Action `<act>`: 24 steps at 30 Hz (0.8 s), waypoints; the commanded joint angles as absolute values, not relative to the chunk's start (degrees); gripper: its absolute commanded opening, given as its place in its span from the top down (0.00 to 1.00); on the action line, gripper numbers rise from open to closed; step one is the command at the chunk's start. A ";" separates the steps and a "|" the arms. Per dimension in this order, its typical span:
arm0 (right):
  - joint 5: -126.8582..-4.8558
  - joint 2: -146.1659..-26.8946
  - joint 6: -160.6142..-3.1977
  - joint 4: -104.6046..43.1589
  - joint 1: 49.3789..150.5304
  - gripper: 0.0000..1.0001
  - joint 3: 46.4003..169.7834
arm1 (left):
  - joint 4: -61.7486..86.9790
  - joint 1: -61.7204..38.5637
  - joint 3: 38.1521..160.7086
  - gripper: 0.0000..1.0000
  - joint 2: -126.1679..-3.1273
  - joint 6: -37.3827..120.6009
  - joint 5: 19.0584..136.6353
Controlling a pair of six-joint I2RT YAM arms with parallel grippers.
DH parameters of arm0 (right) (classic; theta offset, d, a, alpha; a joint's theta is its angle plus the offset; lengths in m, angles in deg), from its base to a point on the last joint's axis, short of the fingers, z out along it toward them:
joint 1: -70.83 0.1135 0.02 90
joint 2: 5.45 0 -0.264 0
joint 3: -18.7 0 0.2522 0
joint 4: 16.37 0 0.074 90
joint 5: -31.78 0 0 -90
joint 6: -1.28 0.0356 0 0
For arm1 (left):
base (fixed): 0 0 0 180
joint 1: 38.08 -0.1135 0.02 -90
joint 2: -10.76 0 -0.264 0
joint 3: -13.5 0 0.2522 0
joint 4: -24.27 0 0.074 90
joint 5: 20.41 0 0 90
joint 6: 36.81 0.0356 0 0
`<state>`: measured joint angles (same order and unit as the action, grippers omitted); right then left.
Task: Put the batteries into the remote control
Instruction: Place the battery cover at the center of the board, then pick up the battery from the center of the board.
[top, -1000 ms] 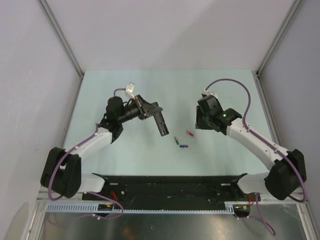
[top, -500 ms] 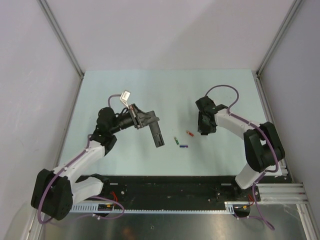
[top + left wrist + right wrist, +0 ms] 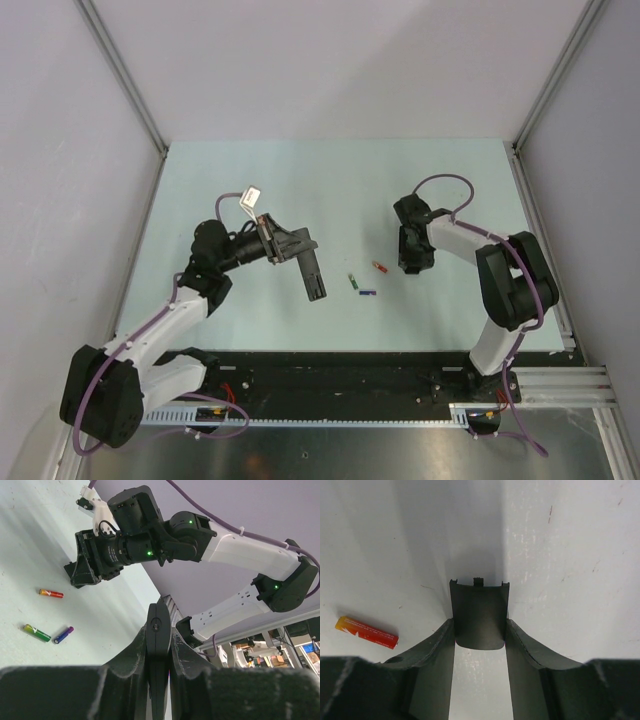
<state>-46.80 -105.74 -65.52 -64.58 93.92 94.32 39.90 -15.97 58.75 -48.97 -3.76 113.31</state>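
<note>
Overhead, the left gripper (image 3: 297, 250) is clamped on one end of the remote control (image 3: 313, 277), a slim black bar held out over the table (image 3: 250, 180), left of the green battery (image 3: 352, 282). Only the right wrist view shows what the right gripper (image 3: 479, 630) pinches: a dark curved cover panel (image 3: 479, 607) with small tabs on its far edge, near the red battery (image 3: 366, 631). The left wrist view shows the remote control edge-on, and the green battery just beside the blue-purple battery (image 3: 63, 635).
</note>
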 commanded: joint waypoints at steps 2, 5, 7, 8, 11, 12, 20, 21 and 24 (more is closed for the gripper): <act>-45.82 -106.70 -66.49 -64.05 93.41 0.87 95.12 | 42.06 -15.75 58.29 1.00 -47.69 -2.45 115.20; -45.12 -106.09 -66.05 -64.14 93.42 0.65 95.12 | 42.06 -15.75 58.20 1.00 -47.25 -2.62 115.20; -44.51 -104.51 -65.69 -64.49 93.50 0.52 95.12 | 42.06 -15.75 58.29 1.00 -46.81 -2.62 115.03; -43.90 -103.63 -65.43 -64.67 93.59 0.49 95.12 | 42.06 -15.67 58.29 1.00 -46.81 -2.62 114.94; -42.93 -99.42 -63.59 -65.11 93.94 0.35 95.12 | 42.06 -15.75 58.46 1.00 -46.90 -2.53 114.85; -42.92 -97.06 -62.97 -65.11 94.64 0.27 95.12 | 42.06 -15.75 58.55 1.00 -46.98 -2.62 114.94; -42.75 -89.65 -63.14 -65.20 103.59 0.24 95.30 | 42.06 -15.75 57.94 1.00 -46.99 -2.10 114.59; -42.40 -89.56 -63.67 -64.59 105.26 0.28 95.30 | 42.06 -15.75 57.67 1.00 -46.99 -1.92 114.32; -39.68 -90.79 -65.78 -63.71 113.52 0.39 95.12 | 42.07 -15.84 56.53 1.00 -46.37 -1.74 114.06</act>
